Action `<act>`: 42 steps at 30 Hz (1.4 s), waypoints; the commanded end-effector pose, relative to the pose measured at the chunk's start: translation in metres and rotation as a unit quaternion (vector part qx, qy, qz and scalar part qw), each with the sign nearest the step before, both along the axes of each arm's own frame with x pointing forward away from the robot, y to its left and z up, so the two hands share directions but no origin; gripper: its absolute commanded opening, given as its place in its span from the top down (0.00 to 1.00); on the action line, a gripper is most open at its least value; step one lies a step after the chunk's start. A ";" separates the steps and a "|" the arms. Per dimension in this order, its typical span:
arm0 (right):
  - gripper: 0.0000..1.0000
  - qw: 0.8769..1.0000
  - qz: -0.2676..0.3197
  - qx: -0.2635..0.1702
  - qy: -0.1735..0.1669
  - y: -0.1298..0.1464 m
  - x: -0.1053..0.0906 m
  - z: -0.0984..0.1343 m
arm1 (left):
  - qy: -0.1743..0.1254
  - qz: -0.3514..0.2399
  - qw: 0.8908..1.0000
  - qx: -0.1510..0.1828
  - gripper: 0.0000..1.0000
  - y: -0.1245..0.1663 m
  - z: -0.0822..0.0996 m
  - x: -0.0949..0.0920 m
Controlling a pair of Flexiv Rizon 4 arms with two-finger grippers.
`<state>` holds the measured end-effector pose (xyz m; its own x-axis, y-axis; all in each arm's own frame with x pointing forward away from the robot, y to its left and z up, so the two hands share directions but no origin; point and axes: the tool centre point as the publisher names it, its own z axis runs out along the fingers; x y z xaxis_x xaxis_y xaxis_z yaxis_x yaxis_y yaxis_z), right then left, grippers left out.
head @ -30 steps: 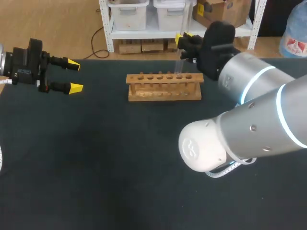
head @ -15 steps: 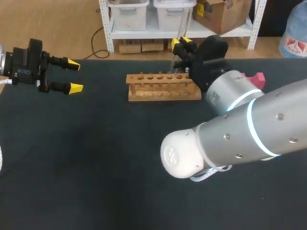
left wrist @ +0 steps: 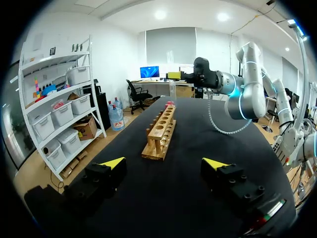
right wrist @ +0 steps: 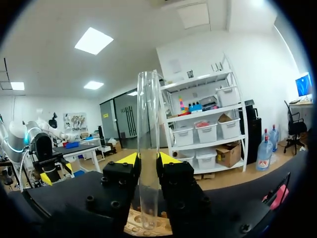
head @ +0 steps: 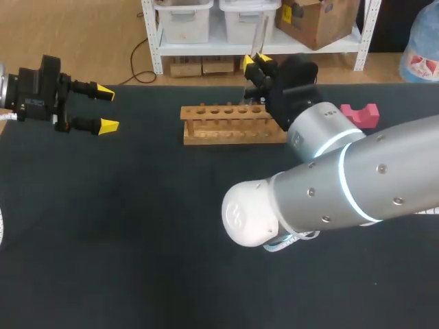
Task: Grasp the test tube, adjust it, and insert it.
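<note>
Dark table, wooden rack near its far edge, right gripper above the rack's right end, fingers clamped on upright clear test tube, left gripper over the left edge, fingers wide apart, pink block toward the far right corner.

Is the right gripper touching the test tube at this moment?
Touching. The right wrist view shows it: the test tube stands upright between the two fingers of the right gripper, and both press against the glass from opposite sides.
</note>
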<state>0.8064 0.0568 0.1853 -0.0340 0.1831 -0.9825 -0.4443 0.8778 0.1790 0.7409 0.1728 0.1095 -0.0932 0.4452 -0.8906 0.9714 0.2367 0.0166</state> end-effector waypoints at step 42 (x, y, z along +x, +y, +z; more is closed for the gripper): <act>1.00 1.000 0.015 -0.014 0.013 -0.022 0.016 -0.023 | -0.002 -0.001 1.000 -0.002 0.00 0.001 -0.001 0.000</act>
